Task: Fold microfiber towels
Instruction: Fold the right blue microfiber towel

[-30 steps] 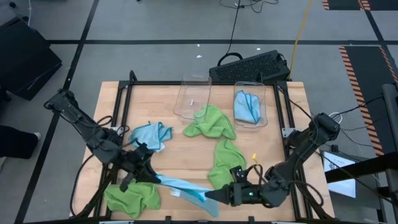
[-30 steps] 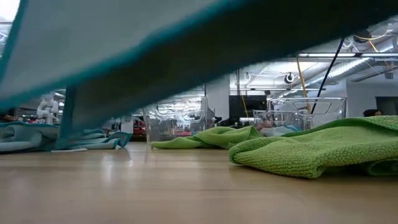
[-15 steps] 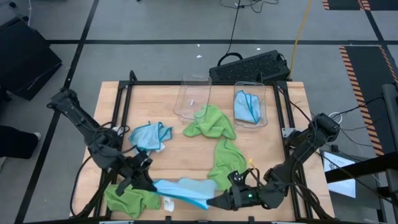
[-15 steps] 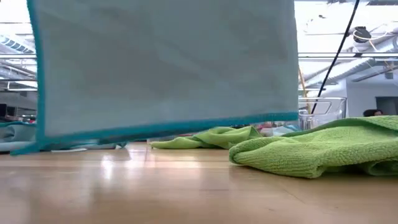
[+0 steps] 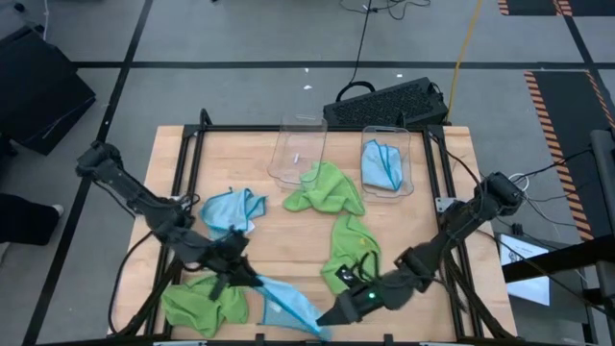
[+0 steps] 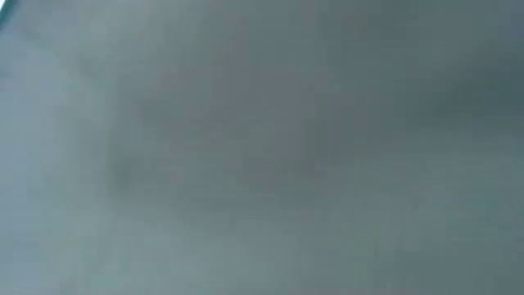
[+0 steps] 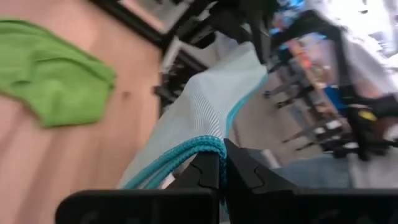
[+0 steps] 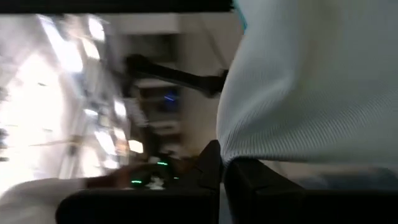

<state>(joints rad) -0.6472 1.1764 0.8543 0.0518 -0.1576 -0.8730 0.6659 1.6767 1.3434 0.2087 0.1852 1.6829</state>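
Note:
A light blue towel point(image 5: 288, 304) with a teal hem is held up between my two grippers near the table's near edge. It fills the whole low view point(image 6: 262, 147). My left gripper point(image 5: 248, 280) is shut on its left end and my right gripper point(image 5: 325, 317) is shut on its right end. A lime green towel point(image 5: 202, 304) lies crumpled at the near left. Another light blue towel point(image 5: 231, 208) lies crumpled behind my left gripper. Two more green towels point(image 5: 327, 188) point(image 5: 348, 246) lie at the middle. My left gripper pinches the towel's teal-hemmed edge point(image 7: 200, 148) between its two shut fingers, several bunched layers of hem showing there. The cloth runs away from the fingers, lifted off the table. My right gripper pinches an edge of the towel point(image 8: 231, 155) between its two shut fingers. The cloth spreads out from the fingers, lifted off the table.
Two clear plastic bins stand at the far middle: one point(image 5: 298, 150) on the left, one point(image 5: 386, 165) holding a light blue towel. A black frame point(image 5: 192, 163) runs round the wooden table. A dark case with a handle lies beyond the far edge.
Both grippers have lowered the light blue towel. My left gripper has gone a little right. The towel was a narrow band, then hung spread as a sheet, and now covers the low camera's whole view.

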